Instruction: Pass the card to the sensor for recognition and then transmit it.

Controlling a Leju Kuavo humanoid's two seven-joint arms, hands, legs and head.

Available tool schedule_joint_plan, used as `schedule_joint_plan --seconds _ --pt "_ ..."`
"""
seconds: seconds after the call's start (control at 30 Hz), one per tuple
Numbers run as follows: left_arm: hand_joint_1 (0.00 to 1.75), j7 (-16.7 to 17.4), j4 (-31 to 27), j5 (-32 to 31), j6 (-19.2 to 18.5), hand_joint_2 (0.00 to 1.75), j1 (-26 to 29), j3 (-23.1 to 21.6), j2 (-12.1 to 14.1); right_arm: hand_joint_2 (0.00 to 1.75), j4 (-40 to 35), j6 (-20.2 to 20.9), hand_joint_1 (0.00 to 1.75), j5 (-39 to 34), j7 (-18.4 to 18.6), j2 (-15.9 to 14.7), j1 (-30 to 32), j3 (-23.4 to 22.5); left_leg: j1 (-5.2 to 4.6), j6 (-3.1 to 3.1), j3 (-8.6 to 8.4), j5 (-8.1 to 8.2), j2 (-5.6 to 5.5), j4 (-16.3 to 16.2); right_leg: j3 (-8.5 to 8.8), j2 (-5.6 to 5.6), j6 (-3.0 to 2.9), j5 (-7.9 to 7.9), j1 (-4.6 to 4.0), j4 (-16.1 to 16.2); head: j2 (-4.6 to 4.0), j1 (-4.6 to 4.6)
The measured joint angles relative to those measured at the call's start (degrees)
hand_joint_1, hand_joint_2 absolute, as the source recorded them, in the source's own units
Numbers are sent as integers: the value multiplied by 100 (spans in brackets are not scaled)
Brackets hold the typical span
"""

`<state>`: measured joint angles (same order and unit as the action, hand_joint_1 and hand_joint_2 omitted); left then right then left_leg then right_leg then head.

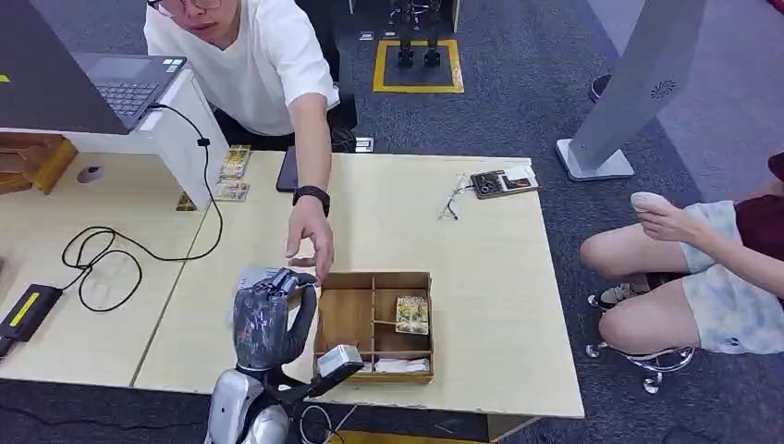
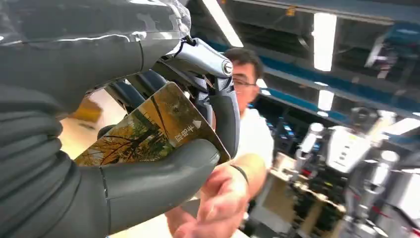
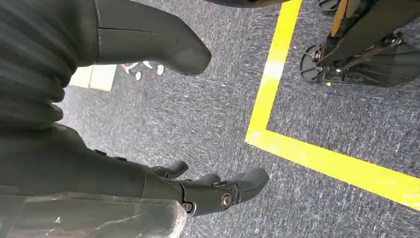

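- Card with an orange-and-brown tree picture (image 2: 148,131): it sits in the robot's left hand (image 1: 268,319), pinched between the thick grey thumb (image 2: 148,186) and the darker fingers (image 2: 225,116).
- It is flat and thin, and its long side runs from the palm out past the fingertips, so one corner sticks out free.
- That free corner points toward the person's hand (image 1: 310,239), which reaches down over the pale wooden table (image 1: 481,277) and is very near the robot's fingers. In the left wrist view the person's hand is just beside the card's edge, but I cannot tell if it touches.
- Left hand is raised above the table, just beside the brown wooden box with small compartments (image 1: 347,319). Its fingers are curled and the back of the hand faces the head camera.
- I think the card is about to be handed over. The person's hand is the close one, so the robot only needs to hold still and let go when the card is taken.
- Right hand (image 3: 213,191) hangs low over the grey carpet with yellow tape lines (image 3: 277,84). It holds nothing, with its thumb and fingers well apart, and it is far from the card.
- I cannot pick out the sensor for sure.
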<state>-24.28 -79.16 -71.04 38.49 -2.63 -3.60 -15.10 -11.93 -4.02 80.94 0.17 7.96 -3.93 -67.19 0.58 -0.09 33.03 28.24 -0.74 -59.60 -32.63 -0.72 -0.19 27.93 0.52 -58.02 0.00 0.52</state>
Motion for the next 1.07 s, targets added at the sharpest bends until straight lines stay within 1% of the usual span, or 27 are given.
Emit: schedule_joint_plan --seconds 0.1,0.23,0.4,0.53,0.67,0.7,0.73,0.77,0.8,0.93,1.07 --pt "175 157 113 -30 0 175 -127 166 -20 175 0 -2 0 4 0 0 -2 17 0 0 0 0 0 0 0 0 0 0 0 0 0 0" --pt "175 328 394 -41 0 175 -445 428 -63 175 0 -2 0 9 9 0 -8 37 0 0 0 0 -1 0 1 1 0 0 0 0 0 0" --pt "175 505 750 162 -2 175 -754 742 -103 175 -2 -15 0 28 13 0 -10 83 0 0 1 -1 -1 0 1 2 0 -1 0 0 0 0" --pt "175 537 986 400 -2 175 -933 929 -127 175 0 -31 0 79 44 0 -10 118 0 0 1 -1 -1 0 1 1 0 -1 0 0 0 0" --pt "173 419 1169 717 -2 175 -1030 1055 -155 175 -2 -57 0 92 59 0 -9 138 0 0 1 -1 -1 0 0 -2 0 -1 0 0 0 0" --pt "84 372 1237 817 -2 175 -1062 1075 -159 175 -2 -61 0 92 59 0 -9 142 0 0 1 -1 -1 0 0 -2 0 -1 0 0 0 0" --pt "84 333 1283 881 -2 175 -1078 1097 -166 175 -2 -63 0 92 59 0 -11 146 0 0 1 0 -2 0 0 -2 0 -1 0 0 0 0" --pt "16 284 1328 965 -2 175 -1087 1114 -168 175 -2 -66 0 94 59 0 -12 153 0 0 1 0 -1 0 0 -2 0 -1 0 0 0 2" --pt "0 236 1373 1065 -2 175 -1094 1119 -170 175 -2 -70 0 94 59 0 -11 155 0 0 1 0 -1 0 0 -2 0 0 0 0 0 0" --pt "0 170 1650 1420 -2 175 -1149 1121 -181 175 -2 -81 0 94 59 0 -18 157 0 0 1 0 -1 -1 0 -2 0 0 0 0 0 0" --pt "0 107 1711 1692 -2 175 -1158 1117 -184 175 -2 -81 0 98 59 0 -17 160 0 0 0 0 -1 -1 0 -3 0 -1 0 0 0 0"
